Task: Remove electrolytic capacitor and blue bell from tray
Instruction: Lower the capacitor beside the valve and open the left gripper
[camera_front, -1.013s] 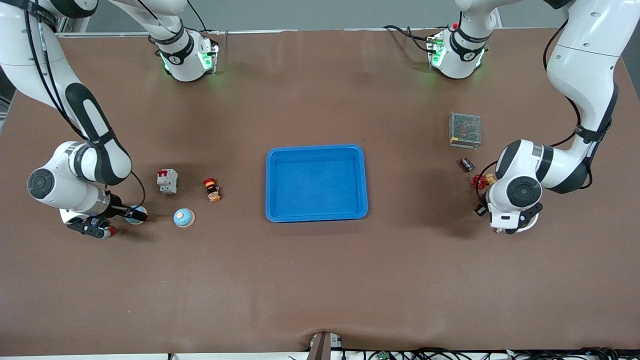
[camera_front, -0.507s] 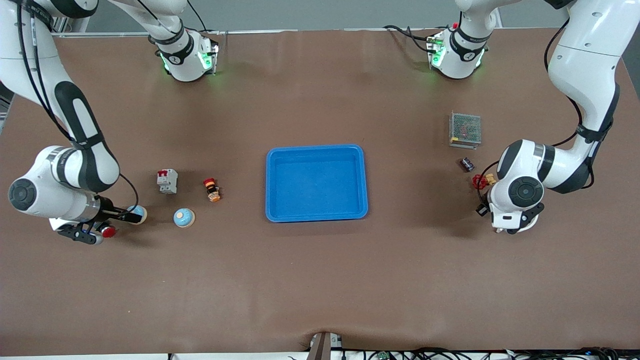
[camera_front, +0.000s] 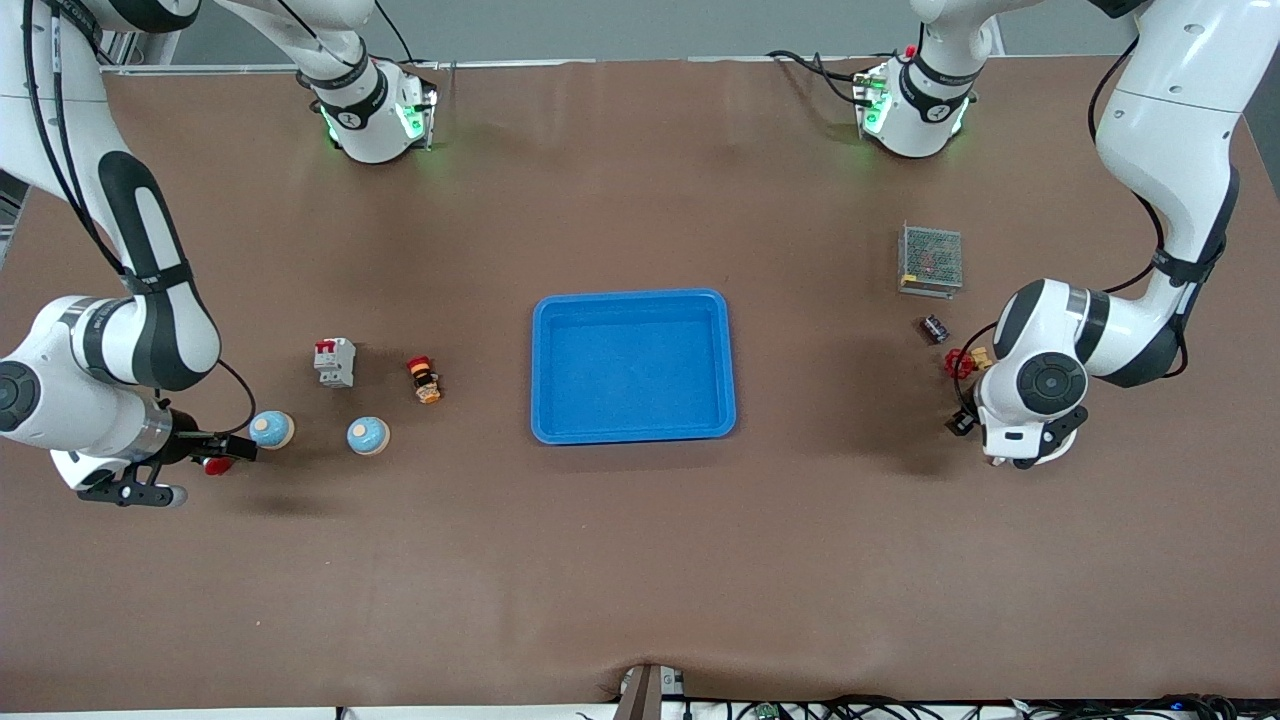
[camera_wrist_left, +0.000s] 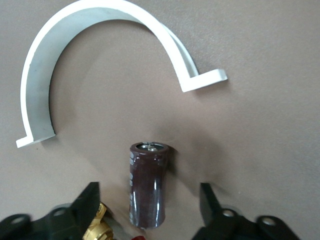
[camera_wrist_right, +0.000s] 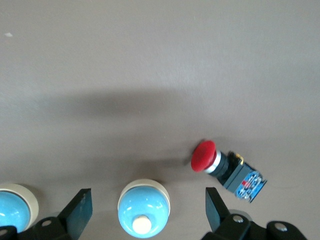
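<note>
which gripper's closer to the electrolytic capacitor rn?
Left. The left gripper is open right at the electrolytic capacitor, fingers either side of it. The right gripper is open at the right arm's end of the table, by a blue bell.

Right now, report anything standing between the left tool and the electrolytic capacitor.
Nothing visible does. The electrolytic capacitor lies on the table between the open fingers of the left tool, touching neither. A brass fitting sits beside one finger, clear of the gap.
</note>
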